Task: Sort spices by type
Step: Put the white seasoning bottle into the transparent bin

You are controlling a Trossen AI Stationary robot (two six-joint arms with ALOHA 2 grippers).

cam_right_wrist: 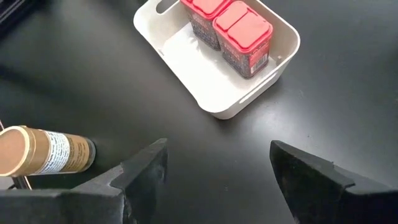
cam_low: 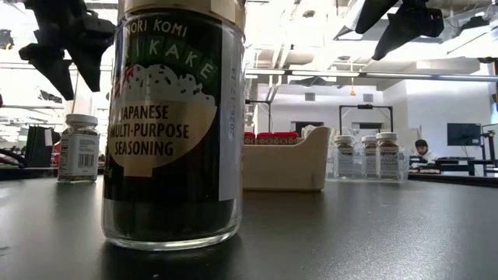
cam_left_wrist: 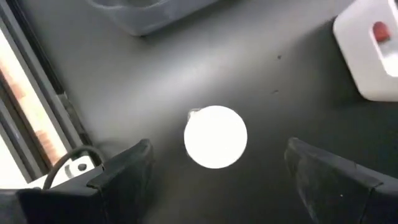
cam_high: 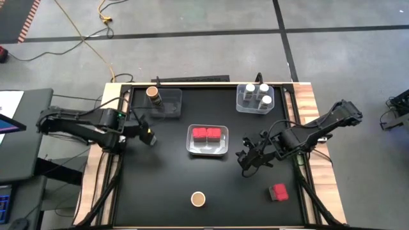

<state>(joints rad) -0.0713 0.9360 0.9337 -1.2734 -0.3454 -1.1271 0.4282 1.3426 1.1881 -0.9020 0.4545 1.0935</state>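
The left gripper [cam_high: 151,138] hangs with its fingers apart right over a white-lidded jar [cam_left_wrist: 215,136] on the table's left side, so picking up that jar looks like the step now. Next it should go down and close. The right gripper [cam_high: 250,158] waits with its fingers apart beside the white tray [cam_high: 207,150] holding two red tins [cam_high: 206,133].

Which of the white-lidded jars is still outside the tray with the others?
The lone white-lidded jar on the bare table below the open left gripper. The other three jars stand together in the clear tray at the back right.
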